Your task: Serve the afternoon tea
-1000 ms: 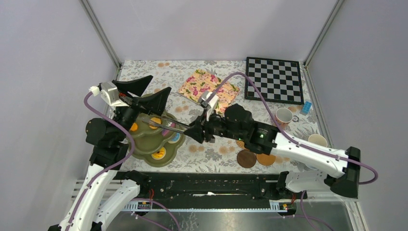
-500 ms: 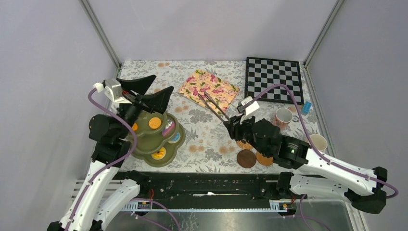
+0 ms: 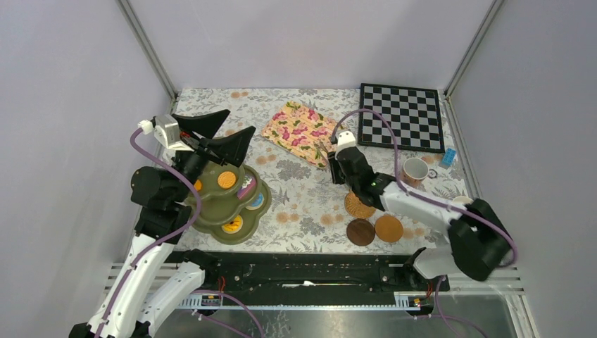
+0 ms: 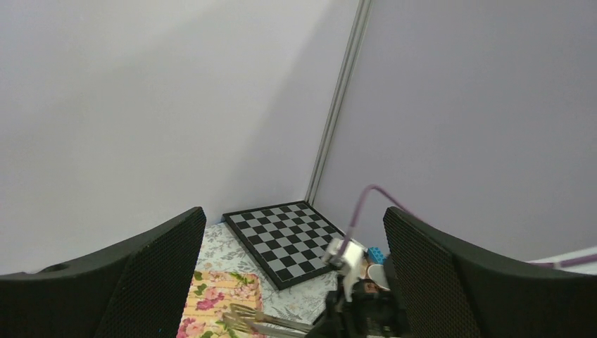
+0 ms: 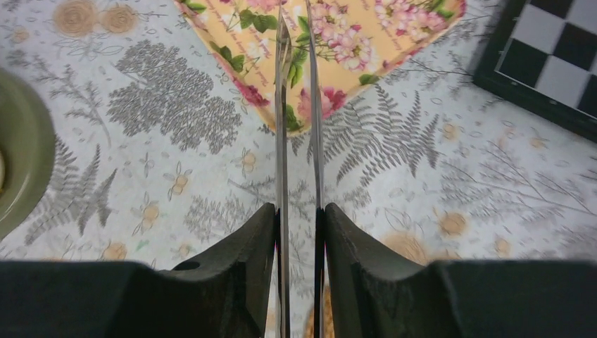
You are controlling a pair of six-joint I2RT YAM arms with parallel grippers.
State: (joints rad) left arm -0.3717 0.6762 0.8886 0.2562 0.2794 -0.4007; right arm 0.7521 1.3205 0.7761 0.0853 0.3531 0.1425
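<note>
The olive-green stand (image 3: 211, 211) sits at the left with an orange biscuit (image 3: 227, 179) on its top tier and more pastries lower down. My left gripper (image 3: 237, 121) hangs open above it, empty (image 4: 293, 218). My right gripper (image 3: 336, 165) is shut on metal tongs (image 5: 281, 105), whose blades point over the floral napkin's (image 5: 338, 35) near edge with nothing between them. Three round coasters (image 3: 360, 232) lie near the right arm. A brownish-pink mug (image 3: 415, 170) stands to the right.
The chessboard (image 3: 401, 116) lies at the back right, with a small blue brick (image 3: 448, 157) by its near corner. The stand's rim (image 5: 24, 155) shows at the left of the right wrist view. Grey walls close in the back and sides.
My right arm has drawn the tongs away from the stand, swung right and turned them toward the napkin. The left gripper has barely shifted and stays open.
</note>
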